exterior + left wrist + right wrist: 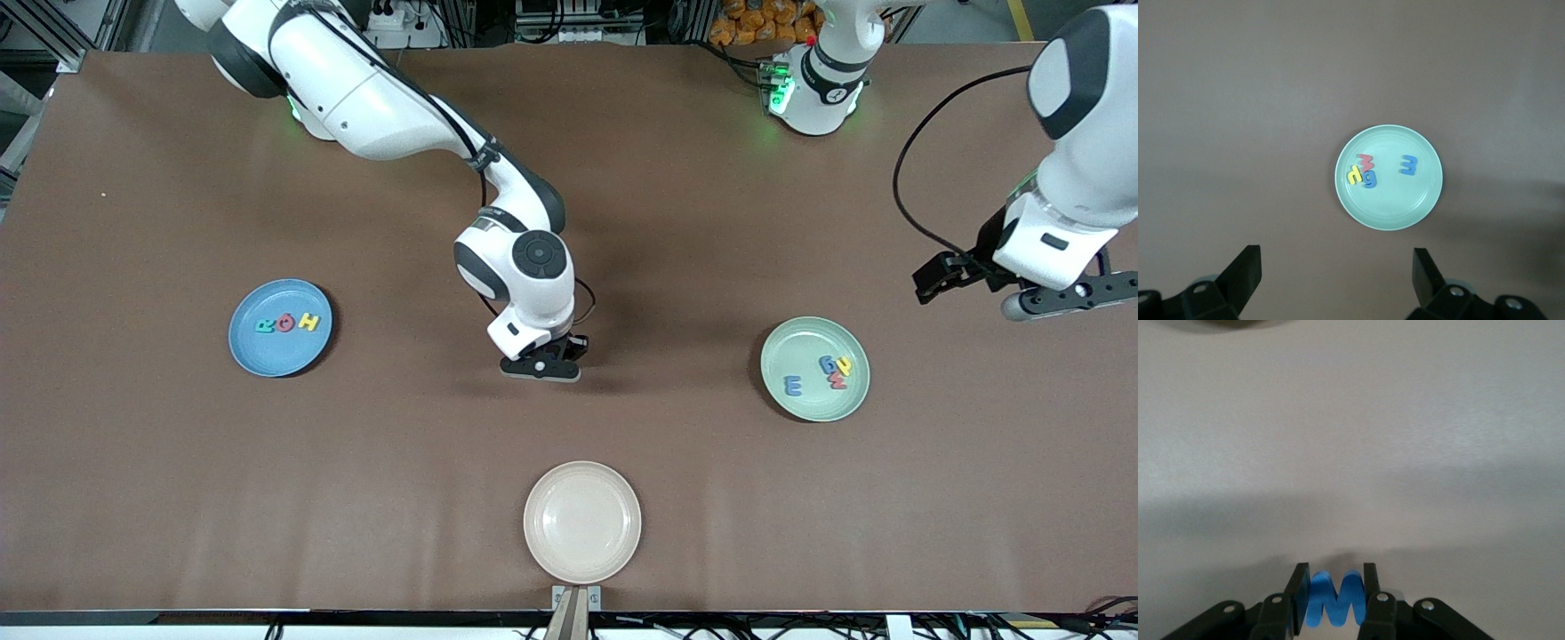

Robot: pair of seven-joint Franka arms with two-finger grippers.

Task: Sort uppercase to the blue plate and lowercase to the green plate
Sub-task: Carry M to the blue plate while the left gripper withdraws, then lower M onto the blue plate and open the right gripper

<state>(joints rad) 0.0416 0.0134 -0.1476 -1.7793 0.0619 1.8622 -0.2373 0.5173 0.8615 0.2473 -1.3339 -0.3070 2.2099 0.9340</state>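
My right gripper (542, 366) hangs low over the middle of the table, shut on the blue M (1335, 600), which stands upright between its fingers (1298, 587); the hand hides the M in the front view. The blue plate (244, 351), toward the right arm's end, holds a teal R (264, 325), a red Q (284, 323) and a yellow H (308, 322). On the green plate (809, 342) lie a blue m (792, 385), a blue rounded letter (828, 363), a yellow y (843, 365) and a red m (837, 380). My left gripper (1337, 257) waits open and empty, high beside the green plate (1388, 207).
A beige plate (581, 522) with nothing on it sits near the table's front edge, nearer to the front camera than my right gripper. The brown tabletop (400, 462) is bare between the three plates.
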